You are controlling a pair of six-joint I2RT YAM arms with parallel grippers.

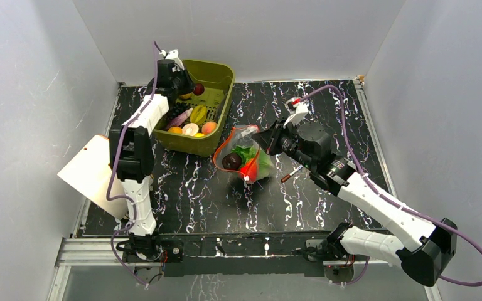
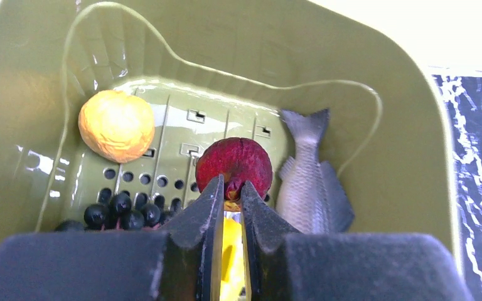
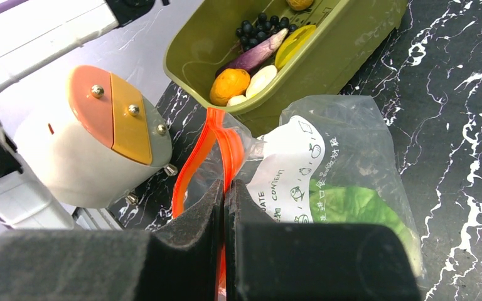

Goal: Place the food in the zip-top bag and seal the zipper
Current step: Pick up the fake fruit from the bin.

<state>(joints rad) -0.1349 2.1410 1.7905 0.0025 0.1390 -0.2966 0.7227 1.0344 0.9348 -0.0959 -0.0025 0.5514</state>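
Observation:
The clear zip-top bag [image 1: 246, 158] lies mid-table with its mouth open and lifted. In it are a green cabbage [image 3: 351, 207], a dark ball [image 1: 231, 162] and a red piece [image 1: 249, 168]. My right gripper [image 1: 262, 139] is shut on the red-orange zipper [image 3: 216, 135] at the bag's mouth, also in the right wrist view [image 3: 226, 188]. My left gripper [image 2: 230, 188] hangs over the far end of the olive-green bin and is shut on the stem end of a dark red-purple ball [image 2: 233, 164], which also shows in the top view [image 1: 198, 89].
The olive-green bin [image 1: 223, 75] at the back left holds an orange ball [image 2: 116, 125], a grey fish [image 2: 310, 172], black grapes [image 2: 119, 210] and yellow pieces. A red-and-white stick [image 1: 292, 174] lies right of the bag. A white and orange plate-like object [image 1: 91, 166] leans at the left edge.

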